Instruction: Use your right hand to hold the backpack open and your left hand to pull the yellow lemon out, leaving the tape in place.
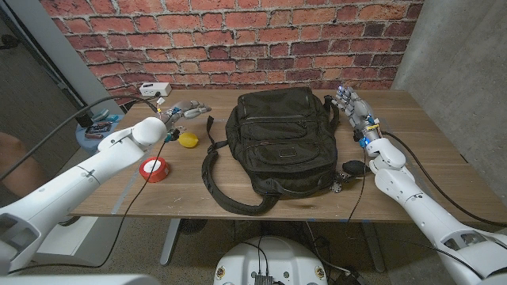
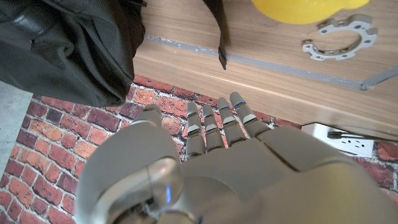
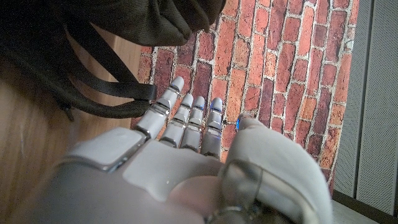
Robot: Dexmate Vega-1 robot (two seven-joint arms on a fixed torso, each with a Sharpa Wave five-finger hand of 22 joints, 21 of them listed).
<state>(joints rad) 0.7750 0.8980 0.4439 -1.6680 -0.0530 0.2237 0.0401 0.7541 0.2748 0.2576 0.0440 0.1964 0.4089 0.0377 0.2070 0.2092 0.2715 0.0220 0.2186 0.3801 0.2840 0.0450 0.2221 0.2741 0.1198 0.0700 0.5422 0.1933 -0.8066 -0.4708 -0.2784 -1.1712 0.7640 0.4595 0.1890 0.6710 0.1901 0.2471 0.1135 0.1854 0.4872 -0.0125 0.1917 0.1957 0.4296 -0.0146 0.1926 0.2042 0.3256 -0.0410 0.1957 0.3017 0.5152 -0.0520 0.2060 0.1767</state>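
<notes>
The black backpack (image 1: 273,146) lies in the middle of the table, its straps trailing toward the front edge. The yellow lemon (image 1: 188,139) sits on the wood just left of it, outside the bag, and a red tape roll (image 1: 154,169) lies nearer the front. My left hand (image 1: 168,119) hovers behind the lemon with fingers stretched out, holding nothing. In the left wrist view, the left hand (image 2: 217,162) points past the lemon (image 2: 298,9) and the backpack (image 2: 68,43). My right hand (image 1: 352,107) stands beside the bag's far right corner, fingers straight (image 3: 186,118), touching nothing.
A white power strip (image 1: 156,89) and small grey parts (image 1: 194,109) lie at the back left. A grey toothed ring (image 2: 339,40) sits next to the lemon. Small black items (image 1: 351,167) lie by my right forearm. A brick wall stands behind the table.
</notes>
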